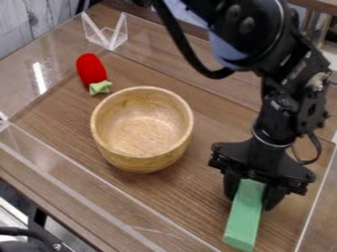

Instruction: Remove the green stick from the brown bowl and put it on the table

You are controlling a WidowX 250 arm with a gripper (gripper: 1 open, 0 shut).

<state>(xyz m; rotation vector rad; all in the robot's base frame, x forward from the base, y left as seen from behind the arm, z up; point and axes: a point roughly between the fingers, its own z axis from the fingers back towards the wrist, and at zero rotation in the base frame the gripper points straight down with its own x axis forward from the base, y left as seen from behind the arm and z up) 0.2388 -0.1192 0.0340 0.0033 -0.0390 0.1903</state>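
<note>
The green stick (245,218) is held in the gripper, to the right of the brown bowl (142,127) and apart from it, with its far end between the fingers of the gripper (259,187). The gripper points straight down over this end; its jaws stand partly open on both sides of the stick and press on it. The bowl is empty and sits upright near the middle of the table. Behind it, near the far left, a red strawberry toy (90,69) lies on the table, and further back stands a clear plastic stand (104,31).
</note>
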